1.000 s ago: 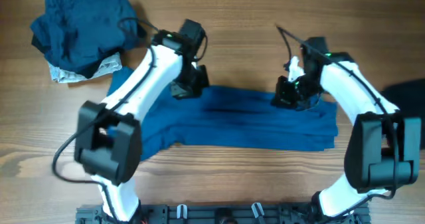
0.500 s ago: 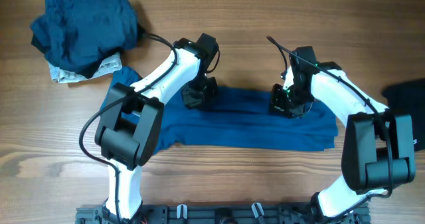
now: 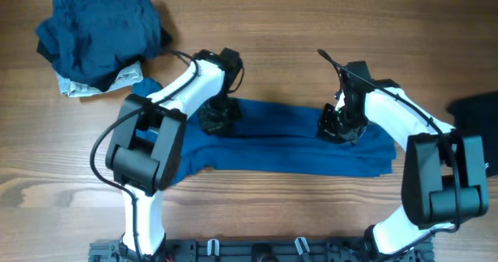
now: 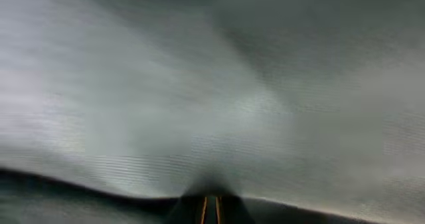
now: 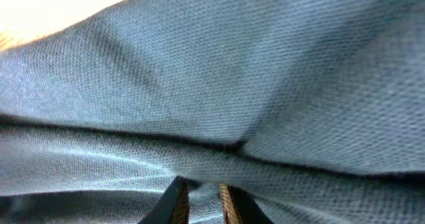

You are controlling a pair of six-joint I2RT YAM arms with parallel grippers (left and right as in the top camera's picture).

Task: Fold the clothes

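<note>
The medium-blue shirt (image 3: 296,141) lies folded into a long band across the middle of the table. My left gripper (image 3: 214,119) is pressed onto its upper left edge. In the left wrist view blurred cloth (image 4: 212,91) fills the frame and peaks into the left gripper (image 4: 210,203), whose jaws stand almost together on it. My right gripper (image 3: 339,127) rests on the shirt's upper right part. In the right wrist view the right gripper (image 5: 202,189) shows a narrow gap between its pads, with the shirt's weave (image 5: 265,64) lying in and over the gap.
A heap of navy clothes (image 3: 97,30) sits at the back left, with a pale grey-white one (image 3: 117,80) poking out under it. A black garment (image 3: 475,113) lies at the right edge. Bare wood shows in front of the shirt.
Both grippers have come down toward the near side over the shirt's upper edge. The right jaws, pinched together before, now stand slightly apart. The left arm has swung inward.
</note>
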